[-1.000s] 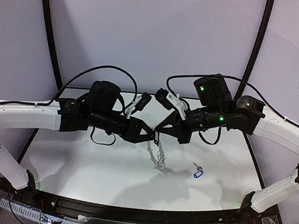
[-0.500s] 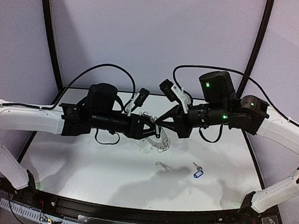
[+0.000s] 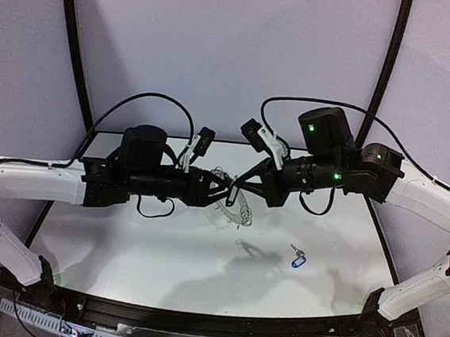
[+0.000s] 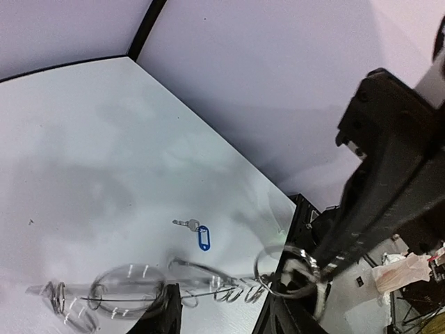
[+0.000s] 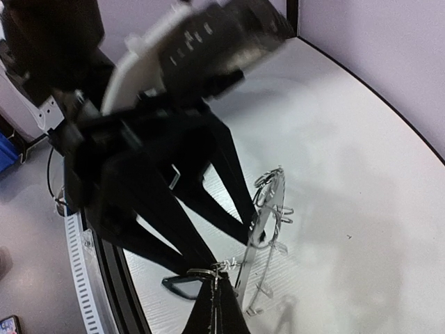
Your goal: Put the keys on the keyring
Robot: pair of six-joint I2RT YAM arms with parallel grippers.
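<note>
White table (image 3: 122, 246) under two raised arms: right gripper (image 5: 218, 287) pinches a loop of the keyring (image 5: 268, 209); left gripper (image 4: 222, 314) straddles it, grip unclear. Blue-tagged key (image 3: 297, 260) lies apart.

Both arms reached in from the sides, with the left gripper (image 3: 224, 191) and right gripper (image 3: 241, 189) tip to tip over the middle of the table (image 3: 161, 250). The keyring (image 3: 235, 210), pale and see-through, fringed with wire loops, hung tilted just below the two tips, off the surface. Its shadow (image 3: 249, 249) fell on the white top nearer the arm bases. Grip on it not resolvable. The key with blue tag (image 3: 299, 261) lay flat, right of the shadow, apart from the keyring
</note>
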